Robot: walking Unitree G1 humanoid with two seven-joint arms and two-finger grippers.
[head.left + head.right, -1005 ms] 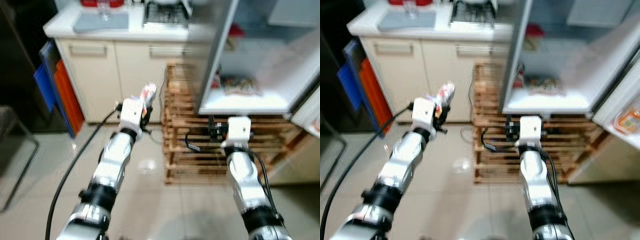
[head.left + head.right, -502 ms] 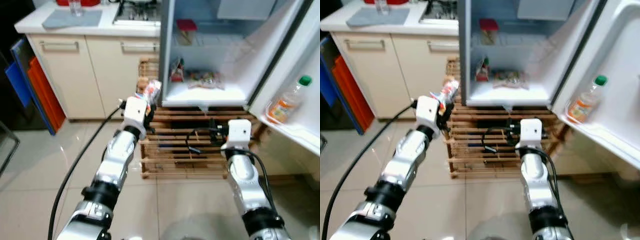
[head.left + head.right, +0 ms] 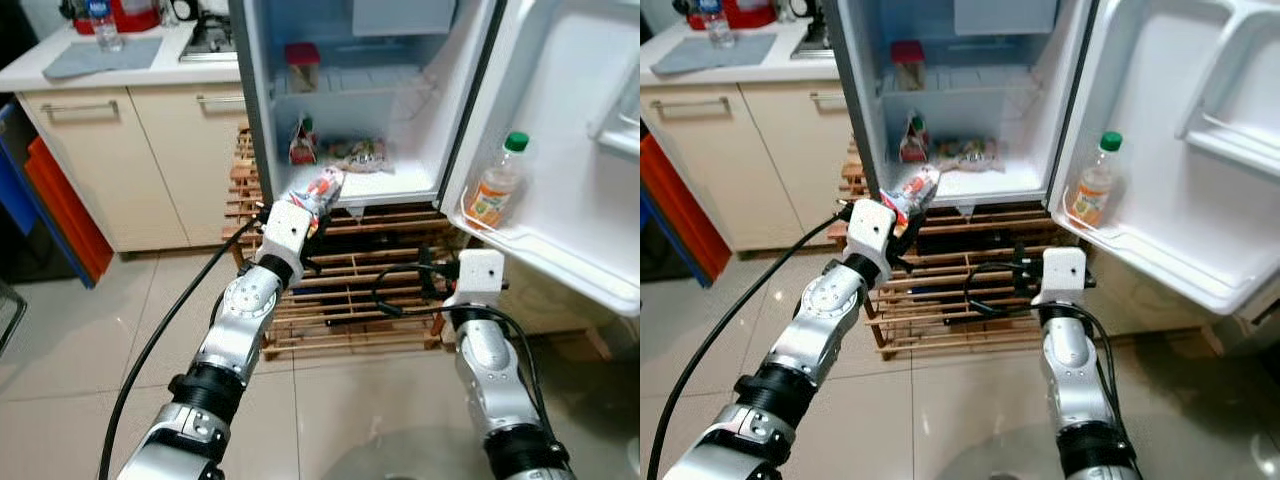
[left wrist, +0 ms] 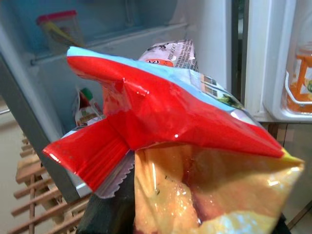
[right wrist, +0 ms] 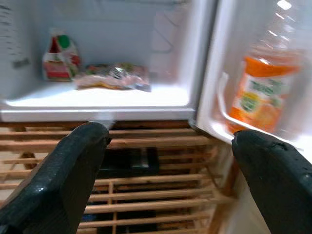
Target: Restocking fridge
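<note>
A small fridge stands open on a wooden pallet. My left gripper is shut on a red, blue and yellow snack bag, held just before the front edge of the lower shelf. The bag hides most of the fingers in the left wrist view. On that shelf lie a red and green pouch and a flat packet. A red-lidded container sits on the upper shelf. An orange juice bottle stands in the open door. My right gripper is open, low before the pallet.
Cream cabinets and a counter with a water bottle stand left of the fridge. Blue and orange boards lean at the far left. A black cable trails along my left arm. Tiled floor lies in front.
The view has swung and drawn closer to the open fridge. My left gripper still holds the snack bag, now right before the lower shelf. My right gripper stays open.
</note>
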